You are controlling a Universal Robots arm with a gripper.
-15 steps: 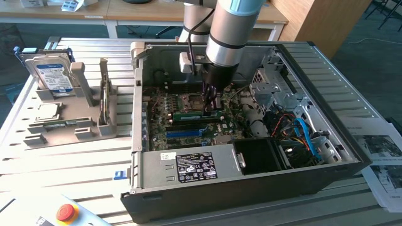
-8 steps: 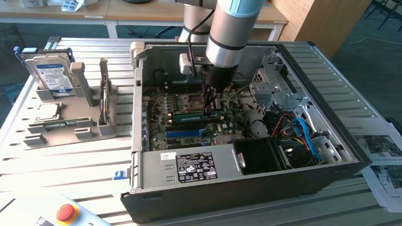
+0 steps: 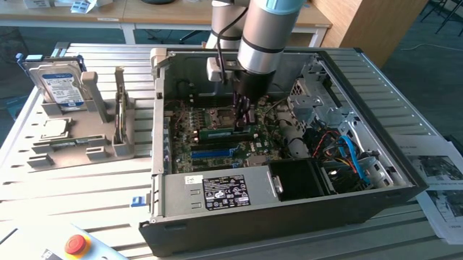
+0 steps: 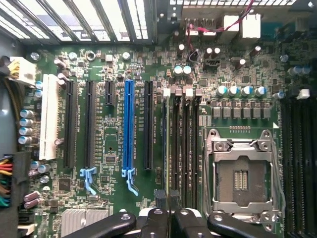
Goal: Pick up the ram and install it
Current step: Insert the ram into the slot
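Pinching thin flat green ram (image 3: 217,131); gripper (image 3: 244,124) jaws narrow; long black slots (image 4: 185,148) beneath

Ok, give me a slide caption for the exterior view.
Gripper closed on the ram, down at the motherboard inside the open computer case.

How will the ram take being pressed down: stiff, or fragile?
The ram is a thin flat board, so probably stiff lengthwise, light, but apt to crack if twisted. The gripper seems to hold it toward one end, so an uneven push may tilt it.
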